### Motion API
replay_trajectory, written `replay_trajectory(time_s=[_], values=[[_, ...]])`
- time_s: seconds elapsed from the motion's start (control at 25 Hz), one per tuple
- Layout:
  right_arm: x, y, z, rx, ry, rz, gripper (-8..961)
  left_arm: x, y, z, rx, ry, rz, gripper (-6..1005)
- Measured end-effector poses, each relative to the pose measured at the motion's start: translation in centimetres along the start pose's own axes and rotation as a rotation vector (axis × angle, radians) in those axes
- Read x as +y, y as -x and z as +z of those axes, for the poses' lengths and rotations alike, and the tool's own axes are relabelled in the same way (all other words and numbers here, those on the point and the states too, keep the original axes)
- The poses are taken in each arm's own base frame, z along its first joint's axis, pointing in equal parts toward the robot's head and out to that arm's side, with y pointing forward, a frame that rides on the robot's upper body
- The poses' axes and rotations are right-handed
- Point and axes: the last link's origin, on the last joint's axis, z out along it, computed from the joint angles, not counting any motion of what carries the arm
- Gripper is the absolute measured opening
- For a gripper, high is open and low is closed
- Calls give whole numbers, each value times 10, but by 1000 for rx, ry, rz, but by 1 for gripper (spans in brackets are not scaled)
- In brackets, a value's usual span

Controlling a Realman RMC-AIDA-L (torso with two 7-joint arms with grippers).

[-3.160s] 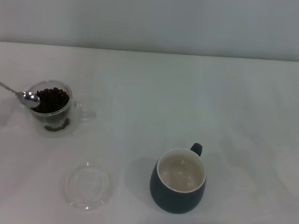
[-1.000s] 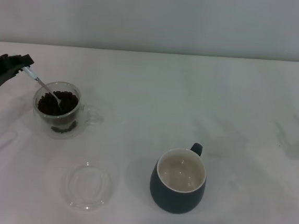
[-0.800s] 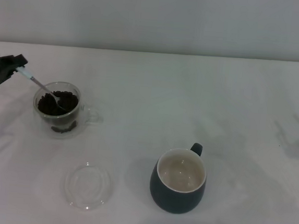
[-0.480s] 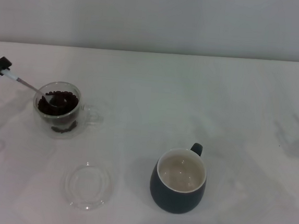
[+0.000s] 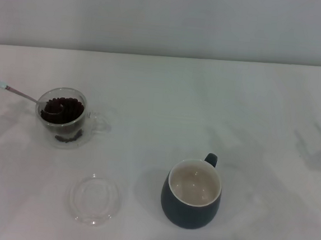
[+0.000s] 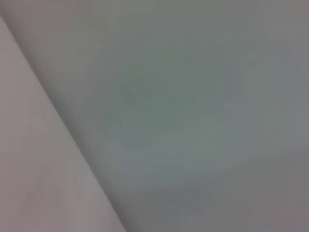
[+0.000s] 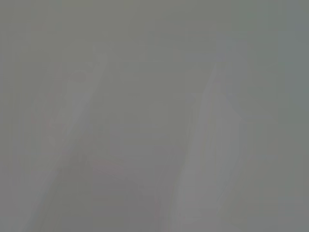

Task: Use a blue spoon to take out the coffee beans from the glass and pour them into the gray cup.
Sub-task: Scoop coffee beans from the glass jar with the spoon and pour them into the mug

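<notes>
Plain white table [image 5: 218,102] all across, no pattern on it, only soft grey shadows mottling the surface, and a pale grey wall [image 5: 169,19] behind. Dark brown, nearly black coffee beans [image 5: 63,108] fill the clear rounded glass cup with its see-through side handle [image 5: 65,120]. The small spoon [image 5: 22,94] shows shiny silver metal along its stem and a pale blue handle end. The rounded ceramic mug [image 5: 192,198] is dark blue-grey outside, cream-white inside. A shallow clear glass dish [image 5: 93,199] sits colourless, its rim catching faint white highlights.
</notes>
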Motion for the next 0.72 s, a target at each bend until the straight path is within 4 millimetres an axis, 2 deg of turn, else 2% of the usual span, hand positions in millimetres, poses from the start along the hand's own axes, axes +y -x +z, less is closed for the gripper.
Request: replay_trajectory(time_s=[0.36,0.56,0.72], values=[[-1,0,-2,4,-8,-1,532,10,10,4,-35,61,9,135],[-1,-1,-2,6,-9,-1,532,19,20,15,-76,104,13,135],[-2,-1,-2,12,-12,-2,531,30,35,30,-136,137,21,135]])
